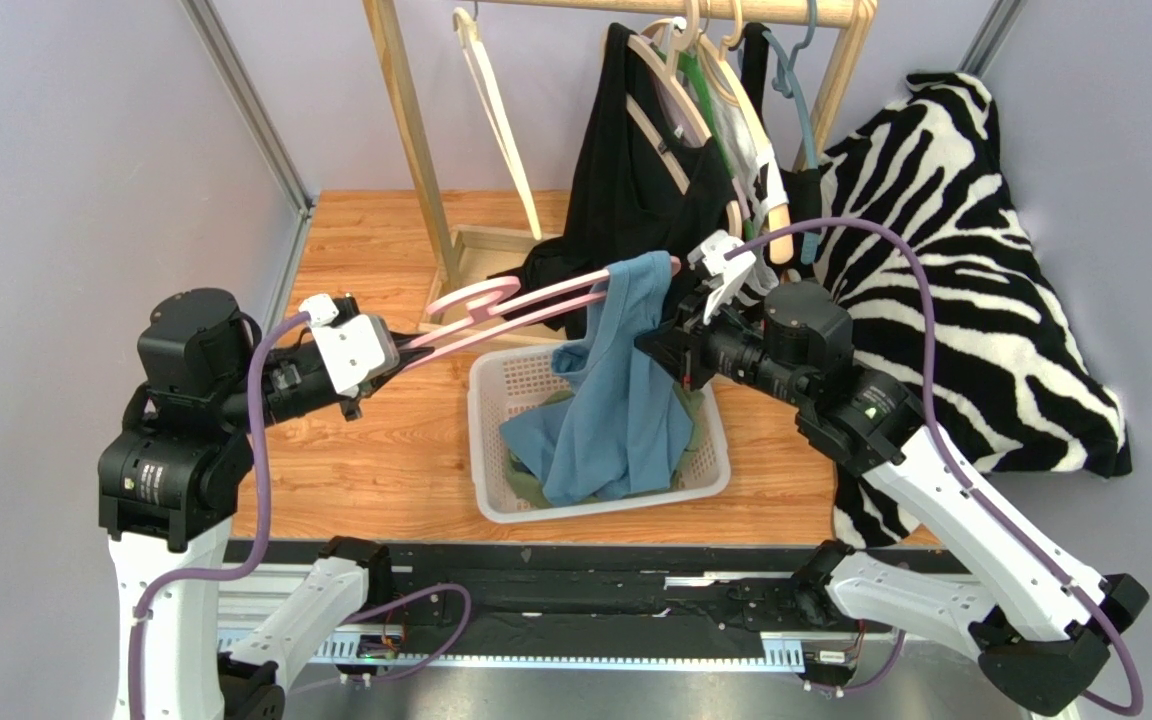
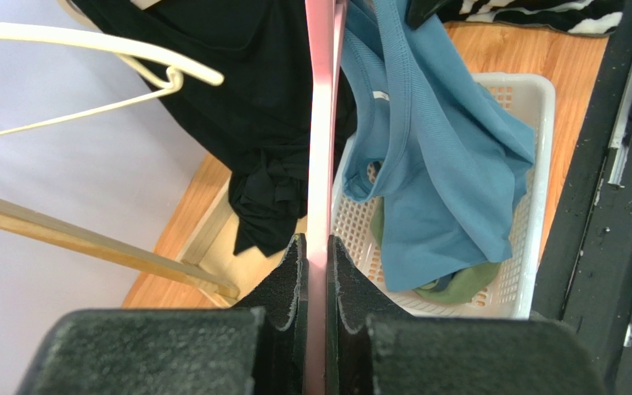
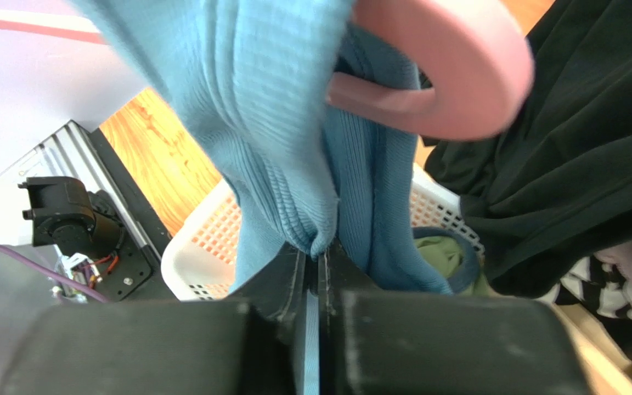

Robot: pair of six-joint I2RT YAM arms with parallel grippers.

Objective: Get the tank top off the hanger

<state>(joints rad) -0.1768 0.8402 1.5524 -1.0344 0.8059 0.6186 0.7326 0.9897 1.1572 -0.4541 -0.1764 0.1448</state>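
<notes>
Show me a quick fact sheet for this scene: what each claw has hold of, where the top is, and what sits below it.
Left claw: shut on the pink hanger
Right claw: shut on a fold of the blue tank top
Tank top: draped over the hanger's end, not yet off it; its lower part hangs into the basket
Below: white laundry basket holding a green garment
Behind: black garment hanging on a wooden rack

Overhead plus wrist close-ups; common basket (image 1: 482,438)

Bright, even light, soft shadows; close wrist-view foregrounds blurred.
</notes>
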